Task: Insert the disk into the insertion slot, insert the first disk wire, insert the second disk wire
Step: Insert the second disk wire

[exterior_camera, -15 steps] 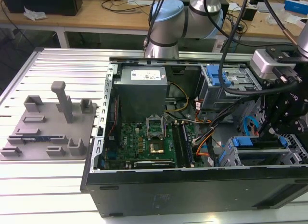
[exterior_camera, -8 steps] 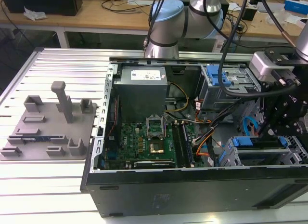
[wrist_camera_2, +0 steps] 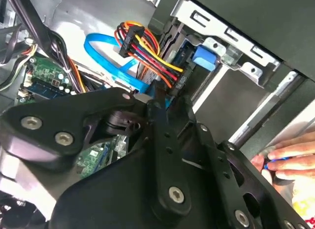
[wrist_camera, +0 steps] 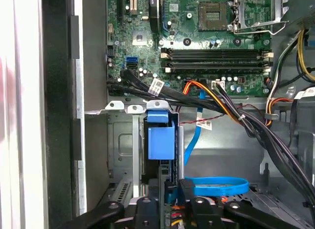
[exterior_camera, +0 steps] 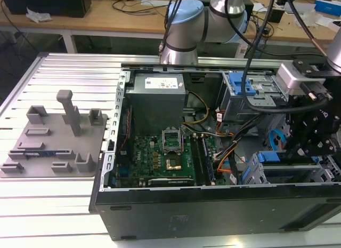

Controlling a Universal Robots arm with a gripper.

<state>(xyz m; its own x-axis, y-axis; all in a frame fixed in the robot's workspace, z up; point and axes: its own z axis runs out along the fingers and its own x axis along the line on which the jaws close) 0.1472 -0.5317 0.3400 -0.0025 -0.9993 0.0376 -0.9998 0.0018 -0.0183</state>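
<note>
The disk sits inside the insertion slot (wrist_camera: pixel 123 145), a grey perforated metal bay at the case's front corner; its blue carrier (wrist_camera: pixel 161 140) shows in the first wrist view. In the exterior view the disk (exterior_camera: pixel 285 170) lies low at the right. The first disk wire (wrist_camera: pixel 216 184), a flat blue cable, loops beside the bay and runs up to the motherboard. My gripper (wrist_camera: pixel 176 187) is down at the disk's rear edge, its fingers opening at the blue cable's plug end (wrist_camera_2: pixel 147 88). A red, yellow, orange and black wire bundle (wrist_camera_2: pixel 147 51) runs to the same edge.
The open case holds a green motherboard (exterior_camera: pixel 162 154), a grey power supply (exterior_camera: pixel 157 98), a taller drive cage with a blue latch (exterior_camera: pixel 248 93) and thick black cables (wrist_camera: pixel 275 140). A person's hand (wrist_camera_2: pixel 288 157) rests at the case's outer edge. A grey fixture plate (exterior_camera: pixel 53 141) lies at the exterior view's left.
</note>
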